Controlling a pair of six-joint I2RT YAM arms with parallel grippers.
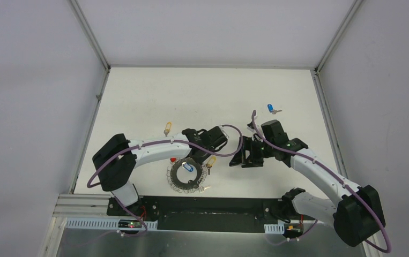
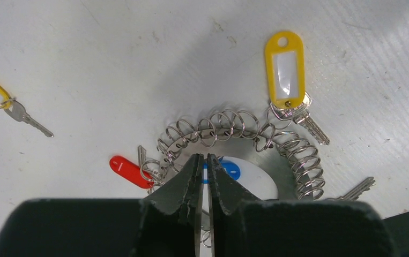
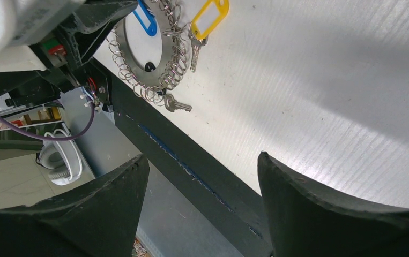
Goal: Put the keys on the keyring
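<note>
White table (image 1: 191,96) bears a grey coiled-wire keyring (image 2: 298,155), left hand (image 2: 203,160) closed at its blue tag (image 2: 230,172), right hand (image 3: 202,157) spread empty; only the top view shows the upper-right blue-headed key (image 1: 270,108).

Soft, even overhead light fills the top view. The matte white table (image 1: 154,96) reads bright, and the arms throw only faint, diffuse shadows. A hard glint sparks at four o'clock of the large grey coiled-wire keyring (image 1: 185,172). In the left wrist view a broad soft shadow spreads from centre toward one o'clock, and the dark left gripper (image 2: 203,158) at six o'clock is slightly soft. In the right wrist view glare whitens the table at four o'clock. There the black right gripper (image 3: 202,160) is blurred, and the white plastic arm shell (image 3: 9,27) at ten o'clock is blown out.
</note>
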